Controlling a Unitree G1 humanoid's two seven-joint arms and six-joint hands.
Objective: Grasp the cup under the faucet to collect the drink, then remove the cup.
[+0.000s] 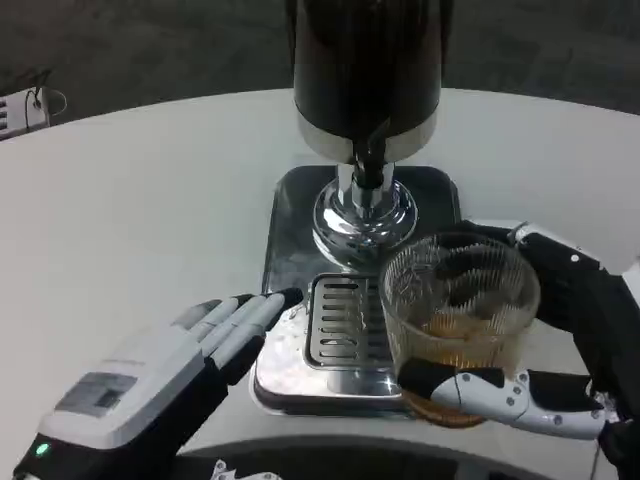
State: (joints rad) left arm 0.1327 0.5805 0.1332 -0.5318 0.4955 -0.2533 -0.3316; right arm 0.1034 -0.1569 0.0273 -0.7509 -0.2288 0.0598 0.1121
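Where the white round bench [130,210] curves away at the far side, its edge meets dark floor, and broad bare surface lies open to the left of the drink dispenser [366,75]. Its dark cylindrical body, ringed with chrome, is cut off by the top of the picture; a dark faucet [371,165] hangs below it over a polished chrome foot. A shiny metal drip tray [340,320] with a slotted grate sits on the near side. The cup [458,320], clear ribbed glass with amber drink in the bottom, is held in the air over the tray's right edge, near and right of the faucet, not beneath it. The right robot hand [545,330] grips it, one finger across its near base, the rest blurred behind the glass. The left robot hand [215,335] holds nothing, its straight fingers lying together, tips hovering above the tray's left rim. A small white object [25,108] at the far left is cropped.
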